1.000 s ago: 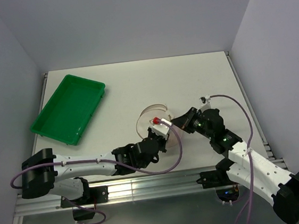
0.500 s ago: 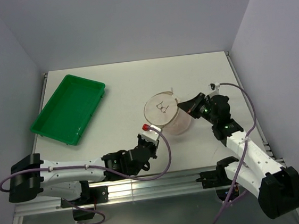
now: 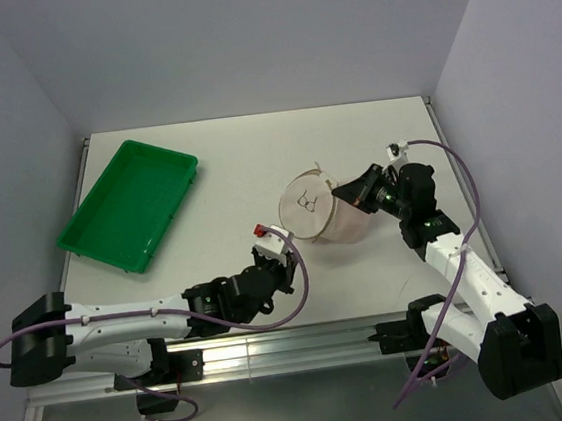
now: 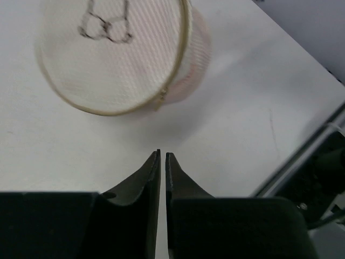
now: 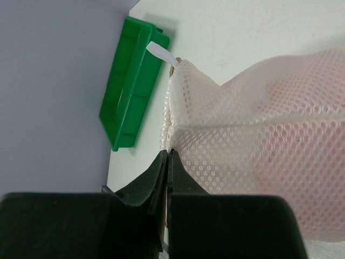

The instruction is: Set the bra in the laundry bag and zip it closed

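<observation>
Right wrist view: the right tool [image 5: 166, 155] has its jaws pressed together on a fold of white mesh at the edge of the laundry bag [image 5: 253, 97].
Left wrist view: the left tool [image 4: 162, 156] is all but closed, with only a hairline slit between its tips. It holds nothing and hangs over the bare worktop [image 4: 242, 108], near the bag but apart from it.
Laundry bag: right of the worktop's middle in the top external view, tipped up so its round face turns toward the left arm. The right tool grips its right side. Whether its lower edge touches the worktop cannot be told.
Bag face: the dark bra outline [image 4: 105, 27] is printed on it, inside a thin tan rim [image 4: 186, 38].
Bra [image 5: 291, 172]: inside the bag, showing as a pale pink mass through the mesh.
Zip: cannot tell whether it is fully run round.
Green tray [image 3: 129, 201]: on the worktop's far left, well apart from the bag and both tools.
</observation>
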You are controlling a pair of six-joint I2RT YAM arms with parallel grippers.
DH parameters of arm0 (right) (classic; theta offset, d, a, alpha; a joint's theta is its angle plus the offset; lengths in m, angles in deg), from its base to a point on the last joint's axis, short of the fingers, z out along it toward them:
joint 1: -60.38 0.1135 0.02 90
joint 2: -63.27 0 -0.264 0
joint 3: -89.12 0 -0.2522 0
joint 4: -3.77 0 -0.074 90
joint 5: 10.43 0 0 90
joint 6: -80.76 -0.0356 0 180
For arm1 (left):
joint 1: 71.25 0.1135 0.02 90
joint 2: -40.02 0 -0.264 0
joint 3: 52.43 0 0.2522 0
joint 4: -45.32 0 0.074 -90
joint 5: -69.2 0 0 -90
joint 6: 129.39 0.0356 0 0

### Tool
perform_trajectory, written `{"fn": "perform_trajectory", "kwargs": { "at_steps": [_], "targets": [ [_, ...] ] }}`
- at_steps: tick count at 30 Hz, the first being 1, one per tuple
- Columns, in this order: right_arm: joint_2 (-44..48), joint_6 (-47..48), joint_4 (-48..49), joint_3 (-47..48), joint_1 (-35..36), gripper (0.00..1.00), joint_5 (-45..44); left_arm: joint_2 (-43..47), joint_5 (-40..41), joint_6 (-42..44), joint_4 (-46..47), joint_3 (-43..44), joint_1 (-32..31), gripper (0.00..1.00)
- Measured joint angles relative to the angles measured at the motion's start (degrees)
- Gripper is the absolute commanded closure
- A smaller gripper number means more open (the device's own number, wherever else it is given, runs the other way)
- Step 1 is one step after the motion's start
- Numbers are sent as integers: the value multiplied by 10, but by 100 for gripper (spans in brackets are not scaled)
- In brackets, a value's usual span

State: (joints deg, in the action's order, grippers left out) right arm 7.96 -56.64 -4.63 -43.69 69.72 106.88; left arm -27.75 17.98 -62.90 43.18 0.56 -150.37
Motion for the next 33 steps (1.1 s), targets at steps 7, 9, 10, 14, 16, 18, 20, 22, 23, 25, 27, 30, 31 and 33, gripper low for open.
{"fn": "perform_trajectory", "kwargs": {
  "at_steps": [7,9,10,14,16,18,20,22,23,25,27,30,31,33],
  "targets": [
    [15,0,-1,0,0,100,5,-82,-143,-84,89,-25,32,43],
    [15,-1,-1,-1,0,100,9,-97,-163,-104,106,-26,40,34],
    [15,-1,0,-2,0,100,11,-102,-172,-117,116,-27,46,32],
    [15,-1,4,-10,0,100,17,-105,-206,-165,172,-50,96,31],
    [15,-1,4,-13,0,100,19,-105,-216,-180,198,-68,126,31],
    [15,-1,5,-13,0,100,21,-111,-223,-185,212,-73,139,31],
    [16,-1,6,-13,0,100,22,-123,-237,-187,233,-73,142,32],
    [16,-2,9,-14,0,100,24,-137,-251,-188,251,-73,143,34],
    [16,-3,11,-16,0,100,25,-146,-261,-189,258,-71,143,35],
    [17,-3,10,-19,0,100,26,-161,-275,-192,268,-71,144,35],
    [18,-3,11,-19,0,100,26,-168,-286,-193,274,-71,145,36],
    [19,-5,12,-19,0,100,28,-169,-291,-196,288,-71,146,37],
    [19,-5,13,-20,0,100,28,-169,-291,-197,293,-71,146,38],
    [19,-7,15,-21,0,100,29,-169,-290,-198,302,-71,146,38]
  ]
}}
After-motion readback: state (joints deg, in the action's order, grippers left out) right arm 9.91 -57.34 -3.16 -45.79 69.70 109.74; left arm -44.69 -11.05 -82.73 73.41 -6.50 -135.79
